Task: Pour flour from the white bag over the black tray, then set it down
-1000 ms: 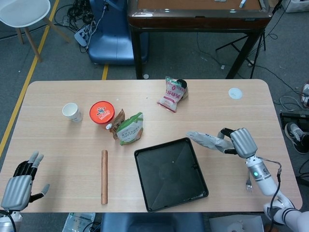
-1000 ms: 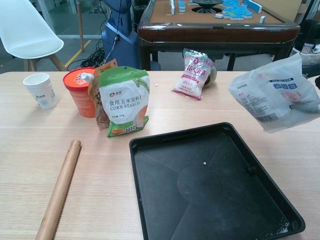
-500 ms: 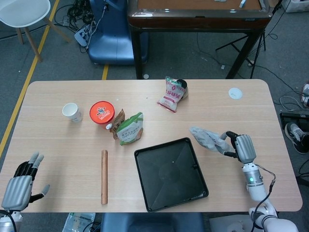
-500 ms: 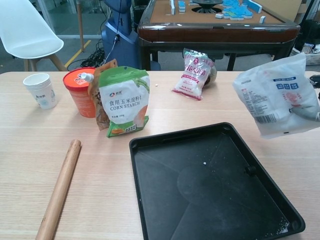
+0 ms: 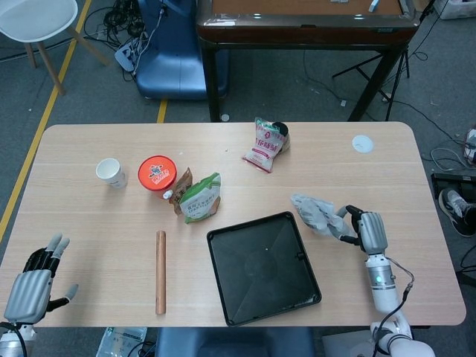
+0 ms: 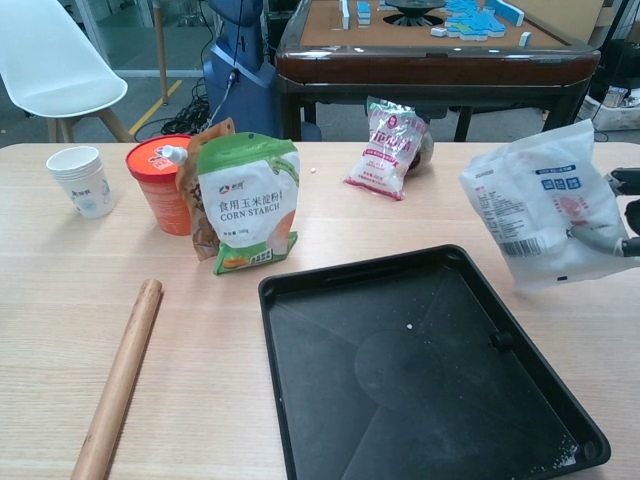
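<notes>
The white flour bag (image 5: 314, 212) (image 6: 546, 206) is held by my right hand (image 5: 367, 229) just right of the black tray (image 5: 262, 266) (image 6: 420, 370). The bag stands nearly upright, low over the table beside the tray's far right corner. Only the fingers (image 6: 622, 182) of that hand show at the right edge of the chest view. A few white specks lie on the tray floor. My left hand (image 5: 31, 283) hangs at the table's near left corner, fingers apart, holding nothing.
A wooden rolling pin (image 5: 160, 271) lies left of the tray. Behind it stand a green corn starch pouch (image 5: 200, 197), a brown packet, an orange tub (image 5: 157, 172) and a paper cup (image 5: 111, 172). A pink bag (image 5: 264, 144) and a white lid (image 5: 362, 143) lie further back.
My right hand has turned and come slightly lower, carrying the bag from a tilt toward the tray to a more upright stance. The left hand has not moved.
</notes>
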Robot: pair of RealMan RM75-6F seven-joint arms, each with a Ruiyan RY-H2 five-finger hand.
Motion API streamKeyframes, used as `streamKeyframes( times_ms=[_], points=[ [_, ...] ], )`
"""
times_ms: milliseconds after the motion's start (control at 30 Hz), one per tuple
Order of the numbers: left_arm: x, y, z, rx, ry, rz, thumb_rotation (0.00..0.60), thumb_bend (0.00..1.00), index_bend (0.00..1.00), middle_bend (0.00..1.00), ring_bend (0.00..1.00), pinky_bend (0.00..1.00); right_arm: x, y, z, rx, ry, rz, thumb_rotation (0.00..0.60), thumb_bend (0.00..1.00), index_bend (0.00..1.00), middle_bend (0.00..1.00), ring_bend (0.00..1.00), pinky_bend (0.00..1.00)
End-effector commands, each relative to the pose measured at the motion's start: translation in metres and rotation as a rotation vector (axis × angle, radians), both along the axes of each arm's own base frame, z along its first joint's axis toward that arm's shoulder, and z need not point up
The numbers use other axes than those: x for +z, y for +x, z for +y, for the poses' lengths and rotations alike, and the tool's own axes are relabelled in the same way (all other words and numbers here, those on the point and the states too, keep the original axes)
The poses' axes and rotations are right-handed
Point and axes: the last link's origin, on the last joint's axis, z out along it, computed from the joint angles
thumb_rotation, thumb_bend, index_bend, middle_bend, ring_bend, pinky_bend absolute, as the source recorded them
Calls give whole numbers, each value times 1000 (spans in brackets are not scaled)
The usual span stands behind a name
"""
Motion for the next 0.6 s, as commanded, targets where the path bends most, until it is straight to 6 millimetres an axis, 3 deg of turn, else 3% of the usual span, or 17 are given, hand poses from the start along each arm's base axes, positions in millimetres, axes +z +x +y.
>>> streamKeyframes(
  times_ms=[33, 600],
  points=[
    [0, 0, 0, 0, 1, 0, 600, 246, 0, 0, 84, 57, -1, -1, 1, -5, 8, 5, 600, 585, 1000, 892, 841, 889],
    [2, 0, -1, -2, 3, -1, 600, 246, 0, 0, 84, 57, -8, -12, 17, -29, 61, 34, 600, 591, 1000, 892, 836, 888]
  ],
)
